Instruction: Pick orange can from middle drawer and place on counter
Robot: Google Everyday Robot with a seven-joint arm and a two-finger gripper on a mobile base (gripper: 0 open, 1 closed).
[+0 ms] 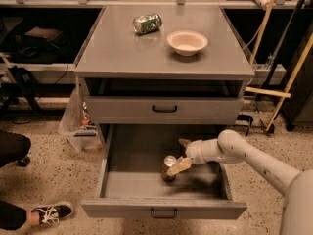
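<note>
The orange can (168,169) stands upright on the floor of the open middle drawer (146,185), its silver top showing. My gripper (181,154) reaches into the drawer from the right, just to the right of the can. It is open. The lower beige finger (179,166) touches or overlaps the can's right side, and the other finger (184,142) points toward the drawer's back. The can is not between them. The counter (122,50) is the grey top of the cabinet above.
On the counter lie a green-and-silver can (147,23) on its side and a beige bowl (187,42). The upper drawer (164,109) is closed. A person's shoe (53,212) is at the lower left. Wooden sticks (288,80) lean at the right.
</note>
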